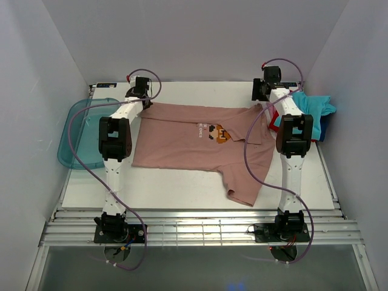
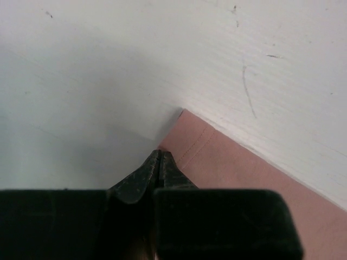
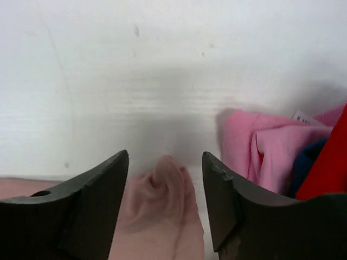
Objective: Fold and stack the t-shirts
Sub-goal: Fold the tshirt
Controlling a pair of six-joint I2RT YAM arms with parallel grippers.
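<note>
The dusty-pink t-shirt (image 1: 182, 142) with the pixel-art print lies on the white table with its far side folded over toward the middle. My left gripper (image 1: 140, 90) is at its far left corner. In the left wrist view this gripper (image 2: 161, 154) is shut, with the hem edge of the shirt (image 2: 244, 179) running into its tips. My right gripper (image 1: 263, 91) is at the shirt's far right corner. In the right wrist view it (image 3: 165, 158) is open, with a bunched peak of the dusty-pink cloth (image 3: 165, 184) standing free between the jaws.
A loose pile of turquoise, red and dark blue t-shirts (image 1: 309, 112) lies at the far right; pink, red and blue cloth (image 3: 271, 146) shows right of my right fingers. A translucent teal tray (image 1: 73, 136) sits at the table's left edge. Walls enclose the table.
</note>
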